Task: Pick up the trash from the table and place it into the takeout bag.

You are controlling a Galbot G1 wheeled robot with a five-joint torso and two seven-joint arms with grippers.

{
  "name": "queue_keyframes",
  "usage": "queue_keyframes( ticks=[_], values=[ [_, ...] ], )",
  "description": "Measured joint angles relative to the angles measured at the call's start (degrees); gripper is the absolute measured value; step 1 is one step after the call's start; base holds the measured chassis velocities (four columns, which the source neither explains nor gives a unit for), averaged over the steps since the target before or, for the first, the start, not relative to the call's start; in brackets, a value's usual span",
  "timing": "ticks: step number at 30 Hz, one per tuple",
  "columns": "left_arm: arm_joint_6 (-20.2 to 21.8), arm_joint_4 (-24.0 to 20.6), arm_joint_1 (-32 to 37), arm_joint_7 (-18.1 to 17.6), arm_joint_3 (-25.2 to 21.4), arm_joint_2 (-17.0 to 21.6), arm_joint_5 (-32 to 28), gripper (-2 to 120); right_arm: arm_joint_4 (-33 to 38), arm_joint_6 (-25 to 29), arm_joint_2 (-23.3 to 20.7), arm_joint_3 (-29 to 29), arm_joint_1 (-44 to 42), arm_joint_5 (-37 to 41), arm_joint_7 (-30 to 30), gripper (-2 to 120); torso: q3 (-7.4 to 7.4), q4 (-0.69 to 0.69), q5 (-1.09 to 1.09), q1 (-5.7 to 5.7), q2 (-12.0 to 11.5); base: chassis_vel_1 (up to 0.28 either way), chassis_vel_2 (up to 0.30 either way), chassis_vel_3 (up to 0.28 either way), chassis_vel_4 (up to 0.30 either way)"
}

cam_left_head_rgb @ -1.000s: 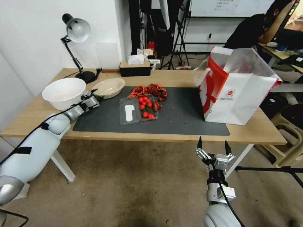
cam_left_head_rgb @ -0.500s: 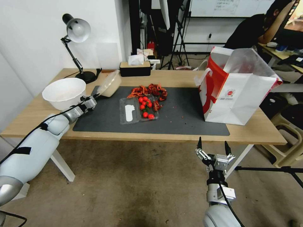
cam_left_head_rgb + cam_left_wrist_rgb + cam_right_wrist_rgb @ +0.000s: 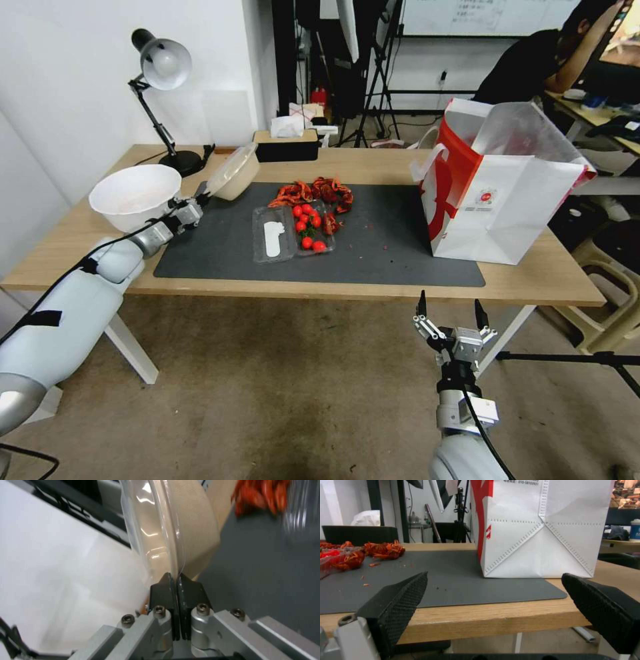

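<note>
On the counter [image 3: 373,167], the takeout bag [image 3: 497,200] stands open-topped. The beige bowl [image 3: 233,175], light and thin-walled, hangs tilted above the mat's corner, its rim pinched by the left hand [image 3: 198,200]; it may swing. The right hand [image 3: 451,312] waits spread wide, just in front of the counter's edge.

The shallow beige bowl [image 3: 233,175] with its clear lid hangs tilted on edge above the table's [image 3: 373,163] far-left mat corner.
</note>
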Motion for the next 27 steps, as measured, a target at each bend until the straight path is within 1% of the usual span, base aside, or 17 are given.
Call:
queue_keyframes(
  ticks=[3, 4, 5, 6, 8, 9, 11, 12, 15, 16, 19, 20, 23, 24, 25, 27],
  values=[
    [0.3, -3.5, -1.7, 0.0, 3.0, 0.5, -4.6, 0, 0.1, 0.0, 0.1, 0.0, 0.0, -0.1, 0.0, 100, 0.00, -0.04, 0.02, 0.00, 0.0, 0.000, 0.000, 0.000, 0.000],
    [0.6, -4.7, -2.3, 0.0, 4.1, 0.5, -6.0, 0, 0.1, 0.0, 0.2, 0.0, -0.1, -0.2, 0.0, 100, 0.00, -0.03, 0.01, 0.00, 0.0, 0.000, 0.000, 0.000, 0.000],
    [0.6, -4.7, -2.3, 0.0, 4.1, 0.5, -6.0, 0, 0.1, 0.0, 0.2, 0.0, -0.1, -0.2, 0.0, 100, 0.00, -0.03, 0.01, 0.00, 0.0, 0.000, 0.000, 0.000, 0.000],
    [0.9, -5.7, -3.1, 0.0, 5.1, 0.5, -6.9, 0, 0.2, 0.0, 0.2, 0.0, -0.1, -0.2, 0.0, 100, 0.00, -0.02, 0.01, 0.00, 0.0, 0.000, 0.000, 0.000, 0.000],
    [2.4, -8.0, -6.4, -0.1, 9.0, 0.3, -10.3, 0, 0.2, 0.0, 0.4, 0.1, -0.2, -0.3, 0.0, 100, 0.00, -0.02, 0.02, 0.00, 0.0, 0.000, 0.000, 0.000, 0.000],
    [2.4, -8.0, -6.4, -0.1, 9.0, 0.3, -10.3, 0, 0.2, 0.0, 0.4, 0.1, -0.2, -0.3, 0.0, 100, 0.00, -0.02, 0.02, 0.00, 0.0, 0.000, 0.000, 0.000, 0.000],
    [3.2, -9.0, -10.4, -0.2, 13.1, -0.7, -13.1, 0, 0.2, 0.0, 0.4, 0.2, -0.3, -0.4, 0.1, 100, 0.00, -0.02, 0.03, 0.00, 0.0, 0.000, 0.000, 0.000, 0.000],
    [3.2, -9.0, -10.4, -0.2, 13.1, -0.7, -13.1, 0, 0.2, 0.0, 0.4, 0.2, -0.3, -0.4, 0.1, 100, 0.00, -0.02, 0.03, 0.00, 0.0, 0.000, 0.000, 0.000, 0.000],
    [4.8, -9.1, -16.2, -0.2, 18.6, -3.6, -16.2, 0, 0.2, 0.0, 0.5, 0.3, -0.5, -0.4, 0.2, 100, 0.00, -0.03, 0.02, 0.00, 0.0, 0.000, 0.000, 0.000, 0.000],
    [4.8, -9.1, -16.2, -0.2, 18.6, -3.6, -16.2, 0, 0.2, 0.0, 0.5, 0.3, -0.5, -0.4, 0.2, 100, 0.00, -0.03, 0.02, 0.00, 0.0, 0.000, 0.000, 0.000, 0.000],
    [5.5, -7.4, -21.5, -0.2, 23.4, -6.7, -19.5, 0, 0.3, 0.0, 0.6, 0.8, -0.5, -0.4, 0.3, 100, 0.00, -0.03, 0.02, 0.00, 0.0, 0.000, 0.000, 0.000, 0.000],
    [5.5, -7.4, -21.5, -0.2, 23.4, -6.7, -19.5, 0, 0.3, 0.0, 0.6, 0.8, -0.5, -0.4, 0.3, 100, 0.00, -0.03, 0.02, 0.00, 0.0, 0.000, 0.000, 0.000, 0.000],
    [6.4, -6.1, -26.3, -0.2, 27.8, -10.3, -23.6, 0, 0.4, 0.0, 0.7, 1.1, -0.5, -0.4, 0.4, 100, 0.00, -0.02, 0.02, 0.01, 0.0, 0.000, 0.000, 0.000, 0.000],
    [6.9, -5.9, -27.4, -0.2, 28.7, -11.3, -24.4, 0, 0.4, 0.0, 0.8, 1.2, -0.5, -0.4, 0.4, 100, 0.00, -0.04, 0.03, 0.00, 0.0, 0.000, 0.000, 0.000, 0.000],
    [6.9, -5.9, -27.4, -0.2, 28.7, -11.3, -24.4, 0, 0.4, 0.0, 0.8, 1.2, -0.5, -0.4, 0.4, 100, 0.00, -0.04, 0.03, 0.00, 0.0, 0.000, 0.000, 0.000, 0.000],
    [7.9, -5.4, -29.6, -0.3, 30.5, -13.8, -25.9, 0, 0.4, 0.0, 0.9, 1.3, -0.5, -0.4, 0.5, 100, 0.00, -0.02, 0.02, 0.00, 0.0, 0.000, 0.000, 0.000, 0.000]
  ],
)
